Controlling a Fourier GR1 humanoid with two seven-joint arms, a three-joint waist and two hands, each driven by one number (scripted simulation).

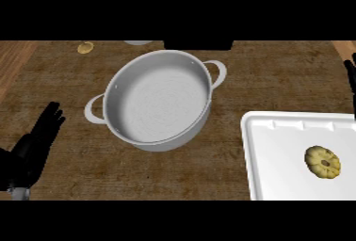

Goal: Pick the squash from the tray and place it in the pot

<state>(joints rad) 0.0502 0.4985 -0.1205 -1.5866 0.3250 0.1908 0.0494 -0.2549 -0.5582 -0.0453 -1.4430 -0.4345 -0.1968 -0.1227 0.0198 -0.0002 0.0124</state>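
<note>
The squash point(323, 162), pale yellow and ribbed, lies in the white tray point(278, 160) at the near right of the worktop point(278, 80), untouched by either hand. To the tray's left and farther off stands the empty grey pot point(160, 101), a handle on each side. The left hand point(35, 146) rests open at the near left, fingers straight. The right hand point(351, 75) barely shows at the right edge; its state cannot be told. A small yellowish object point(85, 47) lies far left.
</note>
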